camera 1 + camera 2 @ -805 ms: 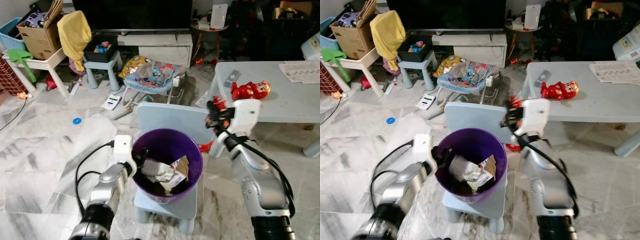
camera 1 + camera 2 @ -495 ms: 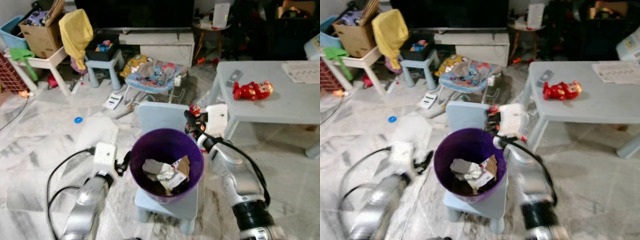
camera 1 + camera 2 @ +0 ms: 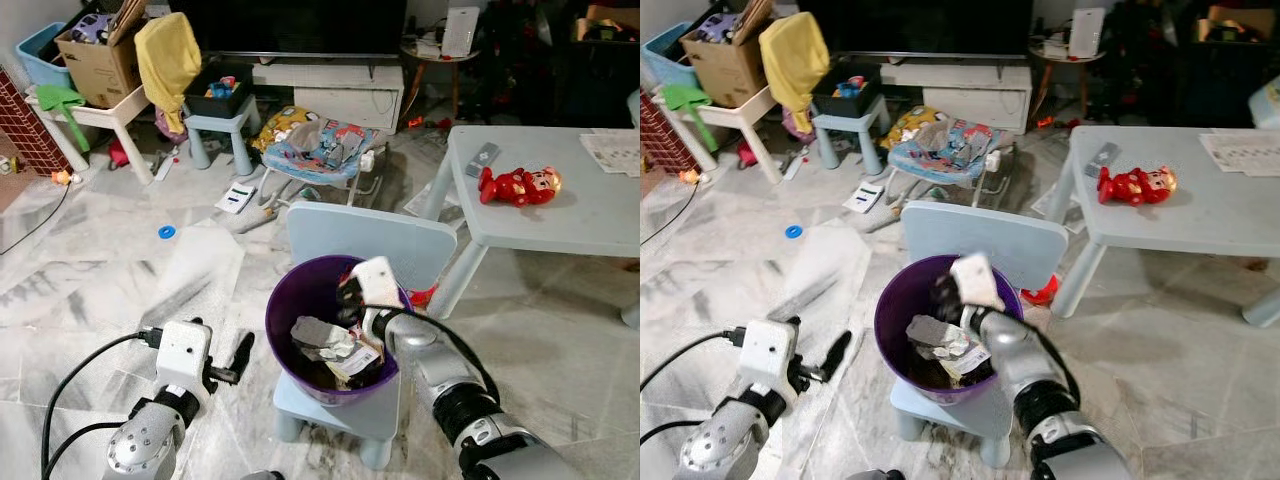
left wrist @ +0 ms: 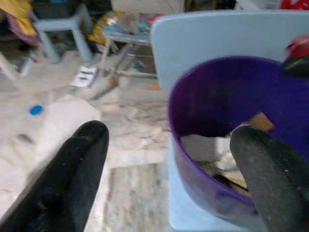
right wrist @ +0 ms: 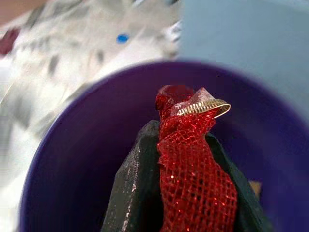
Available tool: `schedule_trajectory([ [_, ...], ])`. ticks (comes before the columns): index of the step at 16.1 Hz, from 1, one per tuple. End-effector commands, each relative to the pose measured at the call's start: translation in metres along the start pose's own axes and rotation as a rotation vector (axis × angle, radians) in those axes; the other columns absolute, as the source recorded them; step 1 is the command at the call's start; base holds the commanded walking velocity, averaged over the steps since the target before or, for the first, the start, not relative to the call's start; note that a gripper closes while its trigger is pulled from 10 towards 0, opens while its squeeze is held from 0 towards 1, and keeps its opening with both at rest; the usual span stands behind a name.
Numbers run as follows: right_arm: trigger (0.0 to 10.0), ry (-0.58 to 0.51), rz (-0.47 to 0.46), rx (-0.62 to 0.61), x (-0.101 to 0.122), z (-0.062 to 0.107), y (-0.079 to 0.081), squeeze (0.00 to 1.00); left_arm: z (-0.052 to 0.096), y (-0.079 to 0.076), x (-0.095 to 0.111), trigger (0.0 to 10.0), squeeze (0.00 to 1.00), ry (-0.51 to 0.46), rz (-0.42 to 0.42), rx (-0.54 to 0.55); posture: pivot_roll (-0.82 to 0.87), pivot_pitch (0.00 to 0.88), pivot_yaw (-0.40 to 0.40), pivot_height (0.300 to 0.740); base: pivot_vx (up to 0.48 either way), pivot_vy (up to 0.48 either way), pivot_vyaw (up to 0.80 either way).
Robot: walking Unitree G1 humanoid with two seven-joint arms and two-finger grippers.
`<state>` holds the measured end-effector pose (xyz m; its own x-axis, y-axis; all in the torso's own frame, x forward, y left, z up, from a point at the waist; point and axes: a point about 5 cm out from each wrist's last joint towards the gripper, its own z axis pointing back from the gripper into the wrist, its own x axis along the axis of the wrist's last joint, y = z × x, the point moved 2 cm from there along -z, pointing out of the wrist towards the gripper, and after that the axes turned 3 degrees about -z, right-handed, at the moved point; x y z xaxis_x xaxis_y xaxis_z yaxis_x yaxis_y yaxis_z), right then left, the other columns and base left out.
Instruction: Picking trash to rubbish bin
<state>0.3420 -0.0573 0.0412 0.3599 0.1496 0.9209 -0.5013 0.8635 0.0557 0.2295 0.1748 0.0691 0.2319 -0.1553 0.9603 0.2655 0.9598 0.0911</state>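
A grey table (image 3: 590, 215) stood at the far right with a red toy (image 3: 518, 184) lying on it. Directly before me a purple rubbish bin (image 3: 290, 310) sat on a pale blue child's chair (image 3: 345, 238), holding crumpled paper and card scraps (image 3: 330, 345). My right gripper (image 5: 181, 159) was over the bin's mouth, just inside its far rim, and its two black fingers were pressed onto a strip of red mesh ribbon (image 5: 193, 169) with a gold edge, which stuck up between them above the bin's inside. My left gripper (image 4: 169, 164) hung well above the floor, left of the bin and apart from it, its fingers (image 4: 72, 169) spread wide and carrying nothing.
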Motion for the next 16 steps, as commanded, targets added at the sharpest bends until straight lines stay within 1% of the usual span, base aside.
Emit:
schedule_trajectory([
  [1, 10.0, 0.017, 0.034, 0.03, -0.002, -0.002, 0.004, 0.0, 0.001, -0.003, -0.001, 10.0, 0.72, 0.01, 0.03, -0.033, 0.16, 0.093, -0.009, 0.74, 0.0, 0.0, 0.0],
  [2, 10.0, 0.012, 0.021, 0.028, -0.003, -0.002, 0.004, 0.0, -0.002, -0.007, -0.002, 10.0, 0.38, 0.015, 0.057, -0.059, 0.15, 0.092, -0.008, 0.74, 0.0, 0.0, 0.0],
  [3, 10.0, 0.012, 0.023, 0.029, -0.003, -0.002, 0.004, 0.76, -0.006, -0.011, -0.001, 10.0, 0.0, 0.018, 0.081, -0.088, 0.15, 0.091, -0.008, 0.74, 0.0, 0.0, 0.0],
  [4, 10.0, 0.017, 0.022, 0.045, -0.005, -0.003, 0.006, 1.0, -0.011, -0.02, 0.001, 10.0, 0.0, 0.024, 0.1, -0.154, 0.14, 0.091, -0.008, 0.74, 0.0, 0.0, 0.0],
  [5, 10.0, 0.019, 0.026, 0.049, -0.006, -0.003, 0.006, 1.0, -0.013, -0.023, 0.002, 10.0, 0.0, 0.021, 0.096, -0.178, 0.14, 0.09, -0.008, 0.74, 0.0, 0.0, 0.0],
  [6, 10.0, 0.021, 0.025, 0.058, -0.007, -0.003, 0.007, 1.0, -0.015, -0.025, 0.005, 10.0, 0.0, 0.016, 0.116, -0.198, 0.14, 0.091, -0.008, 0.74, 0.0, 0.0, 0.0],
  [7, 10.0, 0.022, 0.025, 0.062, -0.007, -0.003, 0.007, 1.0, -0.016, -0.026, 0.005, 10.0, 0.0, 0.021, 0.108, -0.212, 0.13, 0.09, -0.008, 0.74, 0.0, 0.0, 0.0],
  [11, 10.0, 0.015, 0.005, 0.079, -0.008, -0.003, 0.008, 1.0, -0.017, -0.029, 0.004, 10.0, 0.0, 0.034, 0.115, -0.227, 0.13, 0.088, -0.009, 0.74, 0.0, 0.0, 0.0],
  [13, 10.0, -0.012, -0.005, 0.077, -0.005, -0.004, 0.009, 1.0, -0.017, -0.029, 0.003, 10.0, 0.0, 0.043, 0.124, -0.23, 0.13, 0.088, -0.01, 0.74, 0.0, 0.0, 0.0],
  [16, 10.0, -0.063, -0.014, 0.06, 0.005, -0.005, 0.008, 1.0, -0.017, -0.029, 0.001, 10.0, 0.0, 0.053, 0.126, -0.23, 0.13, 0.087, -0.009, 0.74, 0.0, 0.0, 0.0],
])
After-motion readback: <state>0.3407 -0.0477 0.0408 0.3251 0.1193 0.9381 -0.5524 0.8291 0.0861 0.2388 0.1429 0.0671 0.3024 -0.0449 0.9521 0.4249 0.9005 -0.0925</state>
